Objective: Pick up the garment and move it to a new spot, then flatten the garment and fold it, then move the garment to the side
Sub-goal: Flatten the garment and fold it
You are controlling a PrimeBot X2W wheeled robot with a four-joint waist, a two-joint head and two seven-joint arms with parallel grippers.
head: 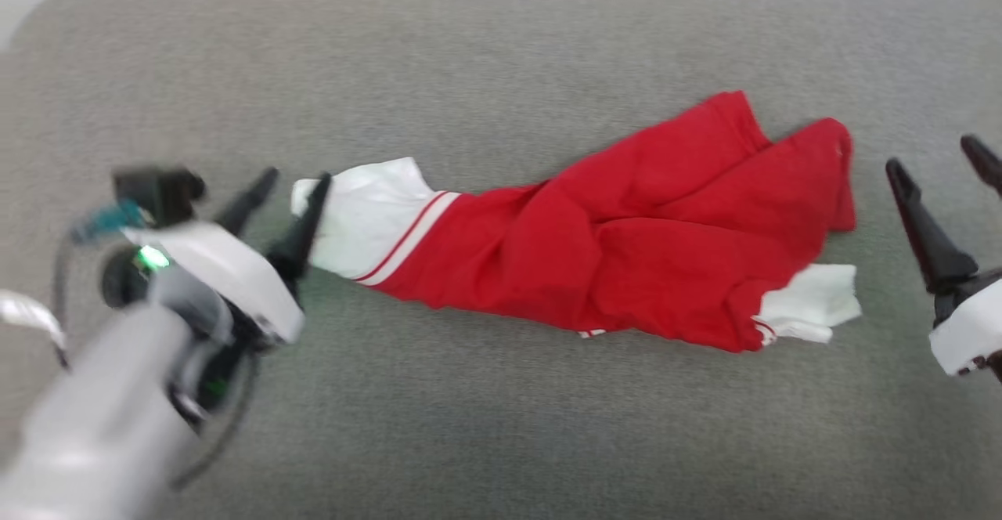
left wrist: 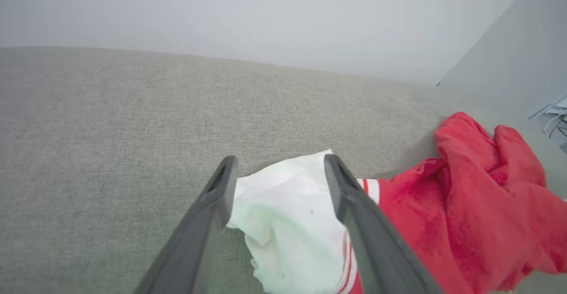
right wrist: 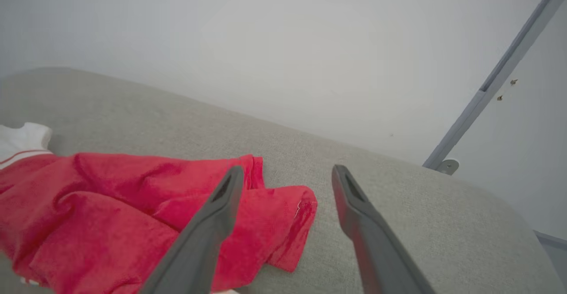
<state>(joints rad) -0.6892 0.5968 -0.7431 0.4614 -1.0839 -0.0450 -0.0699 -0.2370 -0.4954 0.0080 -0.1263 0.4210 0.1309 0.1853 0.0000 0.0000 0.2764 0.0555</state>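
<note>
The garment (head: pixel 626 238), a red T-shirt with white sleeves, lies crumpled in a long bunch across the grey cushion (head: pixel 501 74). My left gripper (head: pixel 297 179) is open at the garment's left end, its fingers hovering well above the edge of the white sleeve (left wrist: pixel 288 223) without pinching it. In the left wrist view the sleeve lies between and under the spread fingers (left wrist: pixel 219 196). My right gripper (head: pixel 935 156) stands open just right of the red hem (right wrist: pixel 283 223), apart from the cloth. A second white sleeve (head: pixel 814 312) pokes out at the lower right.
The grey cushion stretches wide on all sides of the shirt, with bare fabric in front and behind. A pale wall (right wrist: pixel 283 41) rises behind it, and a grey metal strut (right wrist: pixel 500 77) stands at the far right.
</note>
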